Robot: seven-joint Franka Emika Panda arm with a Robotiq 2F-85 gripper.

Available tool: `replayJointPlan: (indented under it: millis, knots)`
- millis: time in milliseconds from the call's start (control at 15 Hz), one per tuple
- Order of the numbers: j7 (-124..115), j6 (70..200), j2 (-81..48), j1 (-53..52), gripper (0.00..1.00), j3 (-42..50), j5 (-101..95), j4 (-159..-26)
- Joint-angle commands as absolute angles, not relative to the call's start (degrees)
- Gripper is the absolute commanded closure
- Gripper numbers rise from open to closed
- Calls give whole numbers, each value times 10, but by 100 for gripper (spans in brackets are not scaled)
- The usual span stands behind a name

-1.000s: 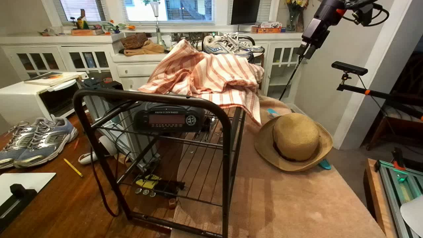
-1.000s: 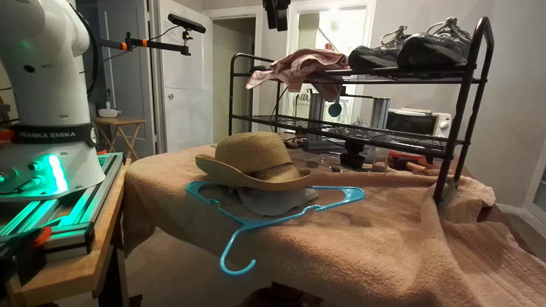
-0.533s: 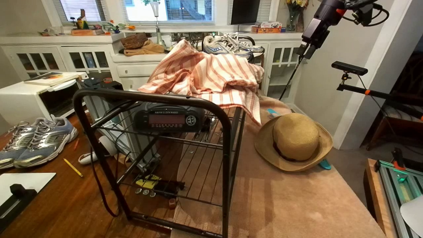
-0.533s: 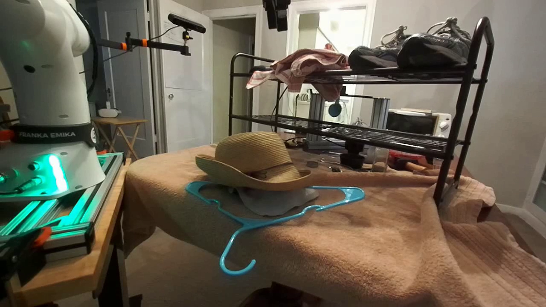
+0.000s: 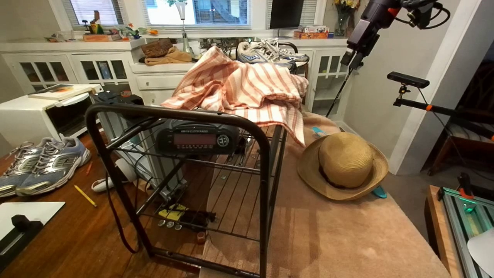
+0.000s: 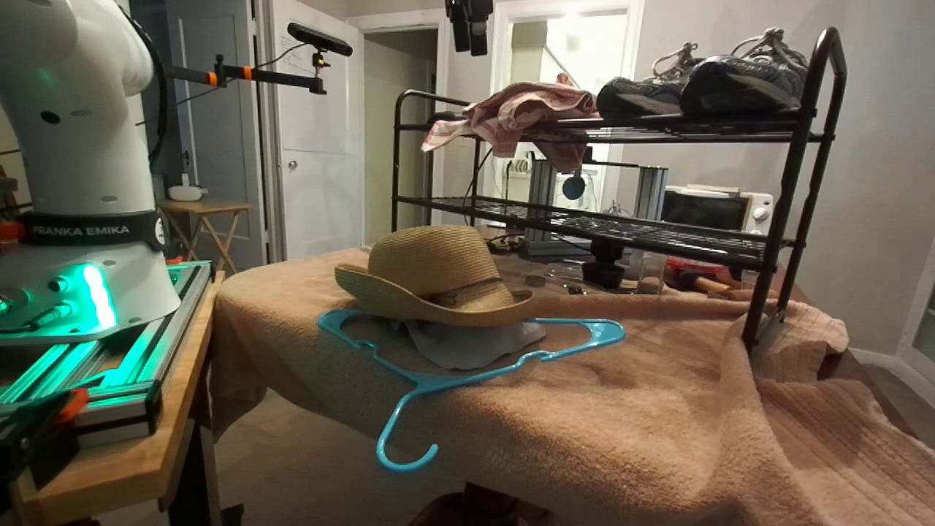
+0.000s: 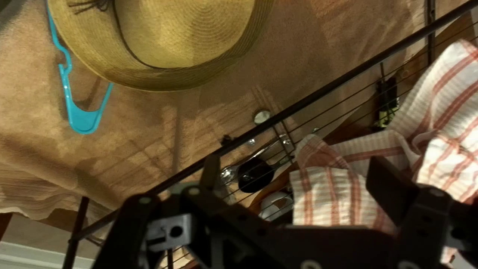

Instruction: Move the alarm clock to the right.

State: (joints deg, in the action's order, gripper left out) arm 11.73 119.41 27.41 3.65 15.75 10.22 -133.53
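The black alarm clock (image 5: 197, 138), with a dark reddish front strip, stands upright at the near end of the black rack's top shelf in an exterior view, behind the rack's end frame. In an exterior view, a dark shape (image 6: 444, 117) at the shelf's far end, partly behind the towel, may be the clock. It is out of the wrist view. My gripper (image 5: 352, 63) hangs in the air at the upper right, well apart from the clock; it also shows at the top of an exterior view (image 6: 470, 45). In the wrist view the gripper (image 7: 293, 168) is open and empty above the rack and towel.
A red-striped towel (image 5: 247, 85) lies on the rack (image 6: 774, 219) beside the clock. Shoes (image 6: 741, 86) stand on the top shelf. A straw hat (image 5: 345, 162) and blue hanger (image 6: 467, 380) lie on the tan blanket (image 6: 657, 394). A white boxy appliance (image 5: 23, 112) stands left.
My gripper has moved slightly left in both exterior views. The clock, towel, rack and hat have not moved.
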Motion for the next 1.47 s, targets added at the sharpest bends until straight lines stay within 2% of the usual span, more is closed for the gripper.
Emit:
replayJointPlan:
  millis: [0,600,800,1400]
  knots:
    - [50,1202,269,24,0,92,127,-1330]
    - [-338,1292,230,70,0,-94,68,-1303]
    - [-371,1277,210,39,0,-97,74,-1281]
    - [-365,1283,215,33,0,-90,65,-1288]
